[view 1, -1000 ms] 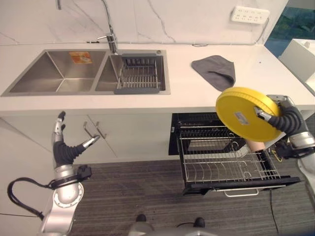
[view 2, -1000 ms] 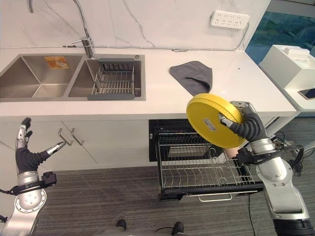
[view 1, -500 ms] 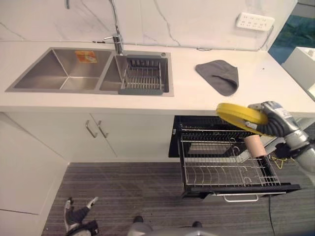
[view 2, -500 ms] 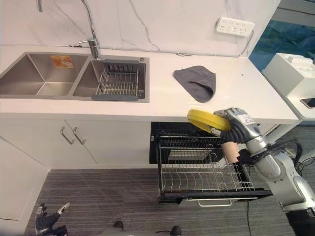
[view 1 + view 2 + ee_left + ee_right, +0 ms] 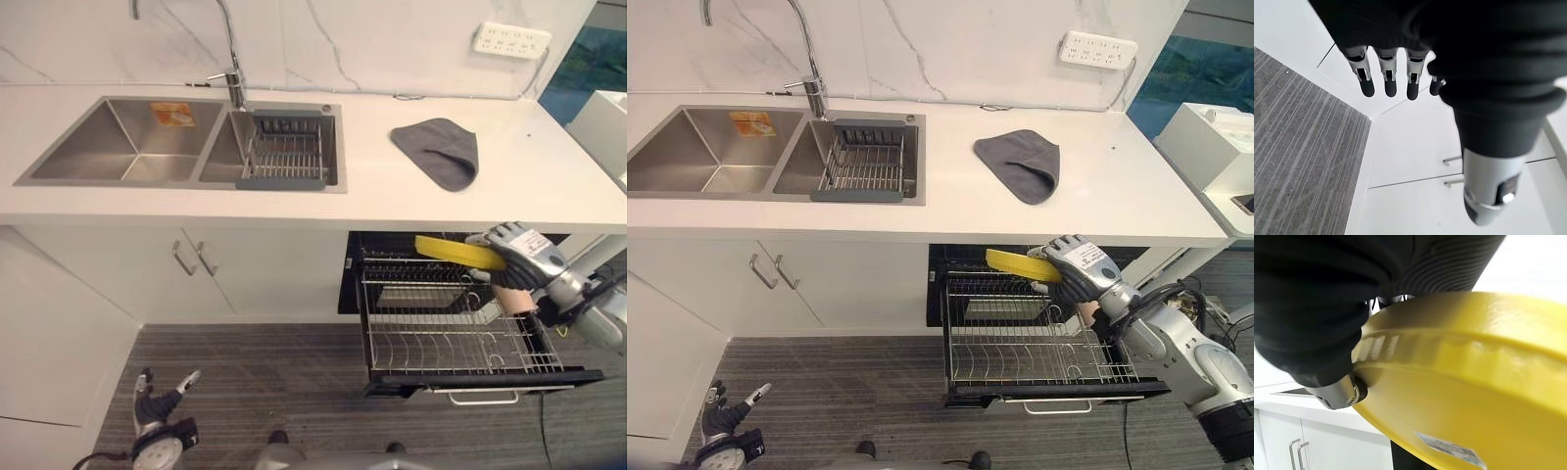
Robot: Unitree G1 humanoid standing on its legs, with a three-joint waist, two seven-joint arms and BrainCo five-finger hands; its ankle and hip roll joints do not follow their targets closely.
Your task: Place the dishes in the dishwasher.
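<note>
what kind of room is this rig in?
Looks like a kitchen, maybe a showroom or test one: a steel double sink with a faucet in a white counter, and a pulled-out dishwasher rack below it.

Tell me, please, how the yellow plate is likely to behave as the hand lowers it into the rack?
The yellow plate looks rigid: it stays flat though the right hand grips one edge only. Its glossy surface suggests it could slip. Round-rimmed, it might roll or tip on the dishwasher rack unless slotted between tines.
</note>
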